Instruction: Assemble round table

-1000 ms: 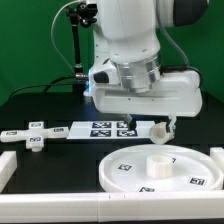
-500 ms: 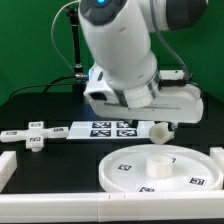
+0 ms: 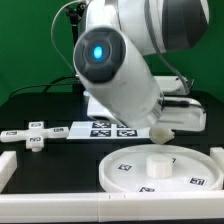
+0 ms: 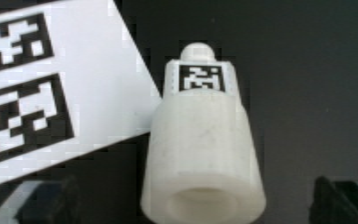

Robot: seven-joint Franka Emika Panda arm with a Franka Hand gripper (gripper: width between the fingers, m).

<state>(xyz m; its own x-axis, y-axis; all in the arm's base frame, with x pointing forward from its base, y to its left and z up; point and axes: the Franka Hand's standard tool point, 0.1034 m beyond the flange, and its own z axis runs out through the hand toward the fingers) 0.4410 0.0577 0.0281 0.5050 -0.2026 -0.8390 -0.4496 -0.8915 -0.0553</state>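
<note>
The exterior camera stood off the table, slightly raised, facing the white robot arm [image 3: 120, 70] across the black mat [image 3: 40, 105] at middling range. The wrist camera looked obliquely down, very near. Both caught the tagged white plastic cylinder [image 3: 161, 131] [image 4: 202, 140] and the flat white marker board [image 3: 100, 127] [image 4: 69, 80].

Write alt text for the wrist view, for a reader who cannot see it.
A short thick white plastic cylinder lies on a black mat, with a small black-and-white square tag near its narrow tip. Beside it lies the flat white marker board, which bears square tags.
</note>
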